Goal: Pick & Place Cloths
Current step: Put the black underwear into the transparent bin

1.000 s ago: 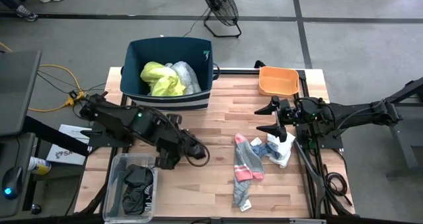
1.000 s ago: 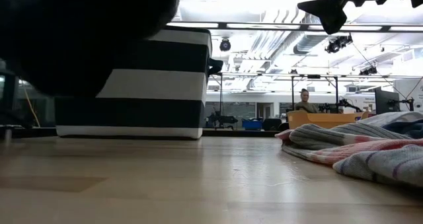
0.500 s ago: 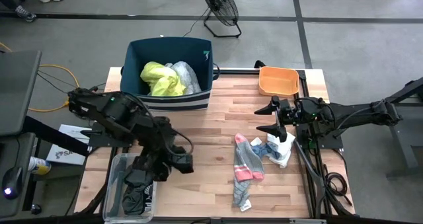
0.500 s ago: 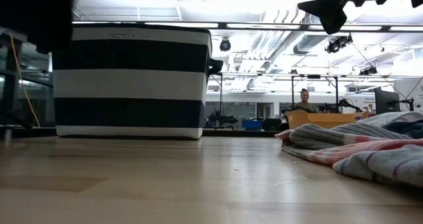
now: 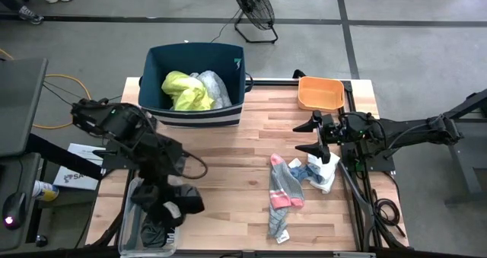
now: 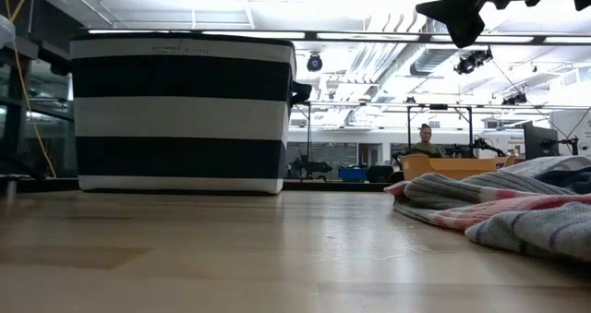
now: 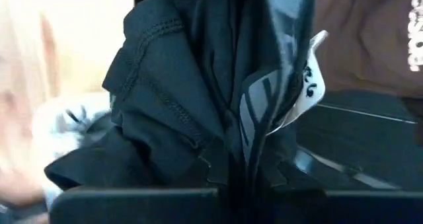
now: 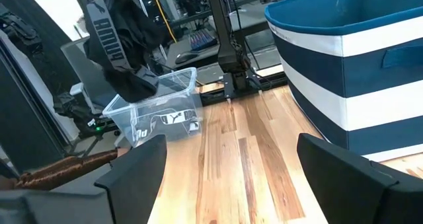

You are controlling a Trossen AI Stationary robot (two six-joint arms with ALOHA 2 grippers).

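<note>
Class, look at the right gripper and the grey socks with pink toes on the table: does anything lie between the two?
Nothing visible does. The right gripper hangs open above the bare wooden table, and the grey socks with pink toes lie just beside it, next to the small white-blue rag.

Two dark, matte-black jointed arms with bulky rounded housings. The left gripper (image 5: 169, 209) and right gripper (image 5: 311, 138) have flat, tapered black fingers (image 8: 135, 174); black cable loops alongside each arm.
</note>
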